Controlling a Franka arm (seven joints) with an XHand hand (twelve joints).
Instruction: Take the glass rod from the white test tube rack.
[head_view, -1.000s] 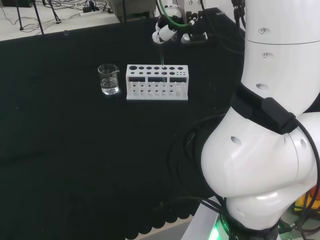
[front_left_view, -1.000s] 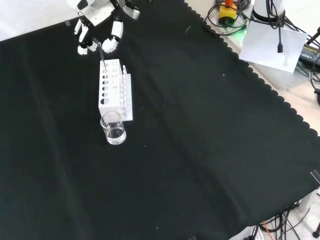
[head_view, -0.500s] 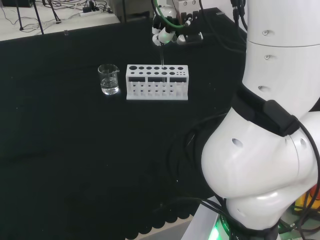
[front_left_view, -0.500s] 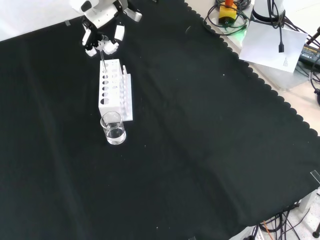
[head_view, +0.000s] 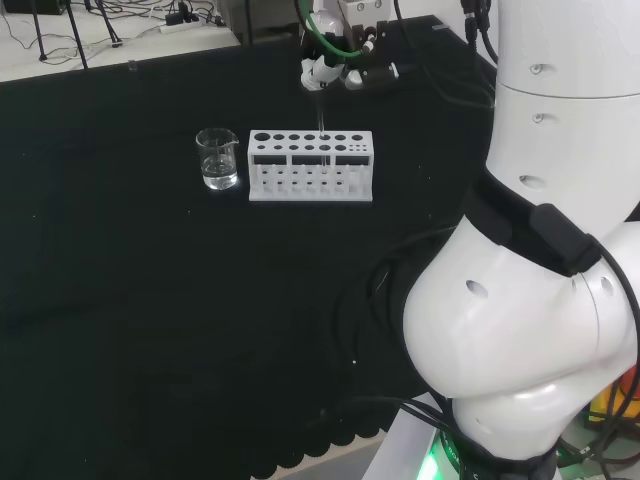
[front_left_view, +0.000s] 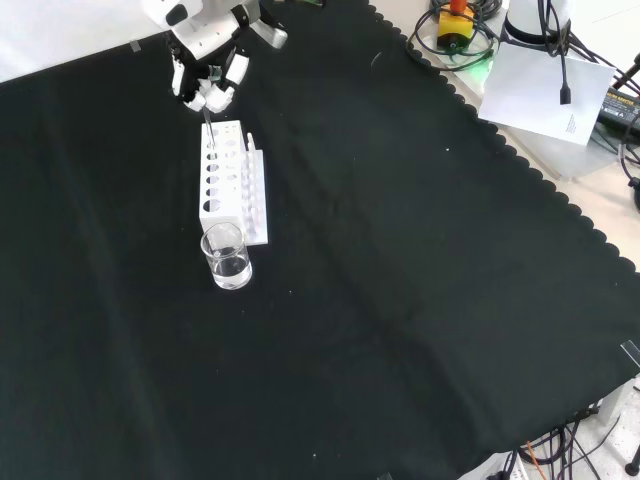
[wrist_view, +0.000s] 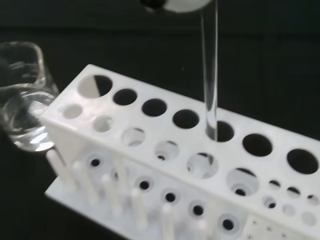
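The fingers (front_left_view: 236, 72) of the hand (front_left_view: 205, 80) are curled in around the top of the glass rod (wrist_view: 209, 75), pinching it above the far end of the white test tube rack (head_view: 311, 166) as the front view shows it. The rod stands upright with its lower end in one of the rack's back-row holes. A glass beaker (head_view: 217, 158) with some clear liquid stands on the black-clothed worktop (front_left_view: 400, 280) just beside the rack's other end.

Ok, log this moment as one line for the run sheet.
stage: lift-out | hand: shut on glass rod | rod tip: in a hole of the white rack | beaker: beside rack, untouched
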